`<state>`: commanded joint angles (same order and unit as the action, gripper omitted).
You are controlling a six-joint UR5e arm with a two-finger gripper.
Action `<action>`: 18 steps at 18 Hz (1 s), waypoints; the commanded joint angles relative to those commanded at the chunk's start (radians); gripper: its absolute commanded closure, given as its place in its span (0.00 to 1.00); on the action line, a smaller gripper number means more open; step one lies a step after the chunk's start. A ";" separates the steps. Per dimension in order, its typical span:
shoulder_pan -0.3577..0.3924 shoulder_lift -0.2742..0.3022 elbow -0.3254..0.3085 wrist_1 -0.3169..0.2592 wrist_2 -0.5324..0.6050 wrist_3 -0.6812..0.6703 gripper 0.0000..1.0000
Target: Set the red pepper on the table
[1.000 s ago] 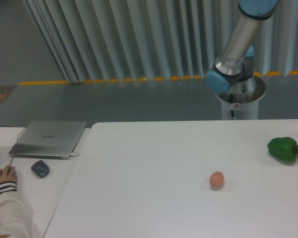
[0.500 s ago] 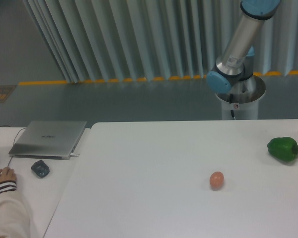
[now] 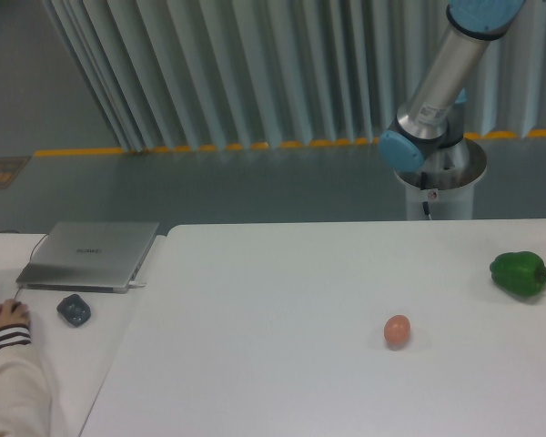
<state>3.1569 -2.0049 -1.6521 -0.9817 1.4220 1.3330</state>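
You see neither the tool nor the red pepper: only the arm (image 3: 441, 77) shows, upper right, leaving the bench (image 3: 282, 300) open for the drop.

The table (image 3: 282, 300) is a large white matte top with a rounded corner at 10 o'clock. Two items rest directly on it. A small orange-pink ball (image 3: 397, 330) sits toward 4 o'clock from the table centre. A green bell pepper (image 3: 519, 273) lies at 3 o'clock, near the right frame edge. The two items are well apart. The surface between the rounded corner and the ball is plain white.
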 joint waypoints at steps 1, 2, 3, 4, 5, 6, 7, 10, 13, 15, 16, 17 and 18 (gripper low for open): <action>0.000 0.000 0.003 0.000 -0.002 0.002 0.33; -0.002 0.002 0.003 -0.002 -0.003 0.000 0.38; -0.002 0.003 0.003 -0.002 -0.003 0.002 0.39; -0.003 0.006 0.006 -0.002 -0.003 0.005 0.39; -0.005 0.011 0.006 -0.003 -0.006 0.006 0.39; -0.008 0.018 0.006 -0.005 -0.009 0.005 0.39; -0.009 0.031 0.006 -0.011 -0.014 0.006 0.39; -0.023 0.099 -0.009 -0.044 -0.026 0.002 0.39; -0.061 0.222 -0.002 -0.158 -0.035 0.000 0.39; -0.095 0.277 -0.003 -0.189 -0.041 -0.035 0.39; -0.136 0.296 -0.003 -0.187 -0.040 -0.069 0.39; -0.178 0.310 -0.003 -0.181 -0.037 -0.102 0.39; -0.207 0.310 -0.003 -0.178 -0.032 -0.126 0.39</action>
<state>2.9501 -1.6951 -1.6552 -1.1597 1.3897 1.2075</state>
